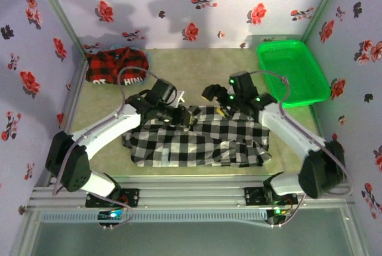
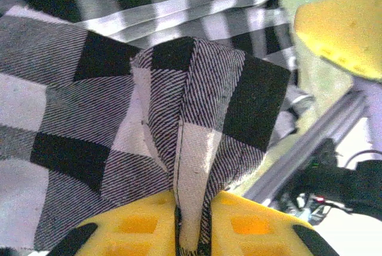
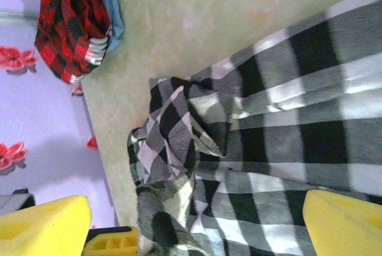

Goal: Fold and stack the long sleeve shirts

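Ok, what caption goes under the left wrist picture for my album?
The left gripper pinches a fold of the black-and-white checked shirt between its yellow fingers.

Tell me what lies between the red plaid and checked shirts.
Bare table, by the right wrist view, up to the checked shirt; a blue cloth edge lies against the red plaid shirt.

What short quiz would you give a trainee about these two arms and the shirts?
1. True or false: the left gripper pinches a fold of the checked shirt.
2. Where does the red plaid shirt lie? A) at the near edge of the table; B) at its far left corner; C) on top of the checked shirt.
3. Fill in: the right gripper, above the checked cloth, is ___ (open or shut).
Key: 1 true; 2 B; 3 open.
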Action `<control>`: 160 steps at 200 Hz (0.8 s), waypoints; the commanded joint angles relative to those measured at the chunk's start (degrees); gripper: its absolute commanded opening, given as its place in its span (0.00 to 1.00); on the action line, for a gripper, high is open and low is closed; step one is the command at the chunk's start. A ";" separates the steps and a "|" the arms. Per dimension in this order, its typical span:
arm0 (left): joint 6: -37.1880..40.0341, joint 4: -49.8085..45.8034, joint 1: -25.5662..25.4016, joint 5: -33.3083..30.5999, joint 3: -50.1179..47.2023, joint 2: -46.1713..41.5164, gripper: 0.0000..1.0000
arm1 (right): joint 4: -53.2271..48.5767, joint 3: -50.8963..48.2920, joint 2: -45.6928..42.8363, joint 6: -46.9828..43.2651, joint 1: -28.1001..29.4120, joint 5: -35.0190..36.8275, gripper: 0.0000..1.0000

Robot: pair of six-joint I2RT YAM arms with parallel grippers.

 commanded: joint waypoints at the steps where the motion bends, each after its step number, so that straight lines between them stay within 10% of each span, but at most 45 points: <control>1: -9.89 12.12 -3.25 4.75 -0.87 0.81 0.19 | -9.03 -4.72 -7.71 0.99 -1.65 10.04 0.94; 76: -18.01 23.09 -13.13 5.13 -5.76 3.56 0.20 | -19.54 -11.64 -24.44 -0.39 -6.47 9.76 0.95; 160: -4.85 7.59 -6.66 1.03 -0.05 4.70 0.21 | -19.28 -17.30 -31.22 -0.34 -5.69 5.57 0.95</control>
